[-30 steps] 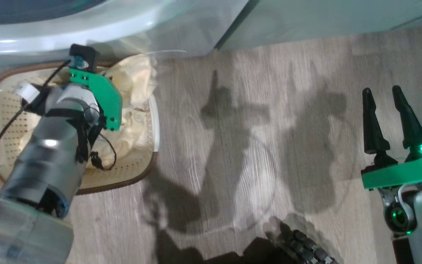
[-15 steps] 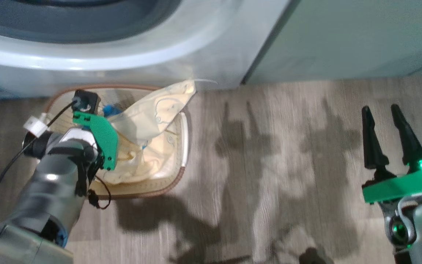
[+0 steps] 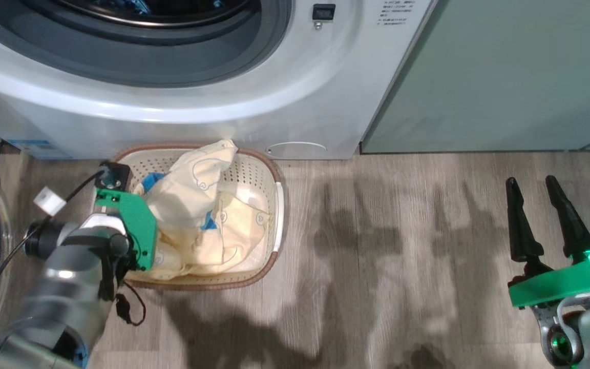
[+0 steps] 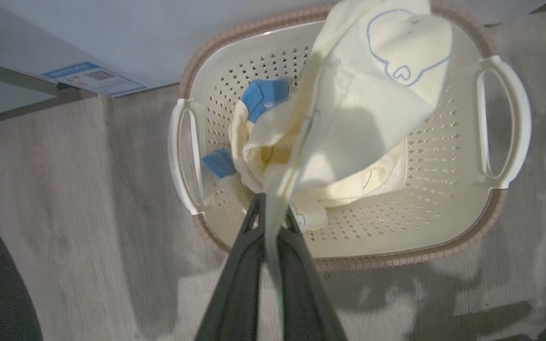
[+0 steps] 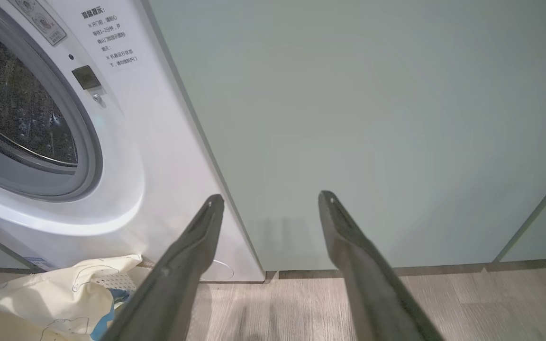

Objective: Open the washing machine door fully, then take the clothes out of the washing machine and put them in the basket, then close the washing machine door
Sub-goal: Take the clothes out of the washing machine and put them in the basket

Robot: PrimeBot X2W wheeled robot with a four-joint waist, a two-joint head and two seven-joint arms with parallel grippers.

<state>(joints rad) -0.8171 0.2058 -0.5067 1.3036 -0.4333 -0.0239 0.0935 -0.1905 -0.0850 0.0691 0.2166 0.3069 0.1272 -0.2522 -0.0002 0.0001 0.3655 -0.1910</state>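
The two long dark fingers of the left gripper (image 4: 273, 210) are seen pressed together on a fold of the soft cream-yellow, blue-patched clothes (image 4: 349, 118). These are hung below the fingertips into the small cream-white perforated plastic basket (image 4: 443, 203). The garment's long axis is run from the fingertips to the rim beside the white front-loading washing machine (image 3: 285, 102), so letting go is judged to be all that is needed. The right gripper (image 3: 530, 182) is held spread wide and empty, well apart over the grey wooden floor (image 3: 377, 230), so the left arm is nearer. The pinch is shown by the left wrist view but hidden behind a green bracket (image 3: 131, 225) in the head view, where a blue patch (image 3: 132, 5) is glimpsed inside the open drum (image 3: 182, 13)
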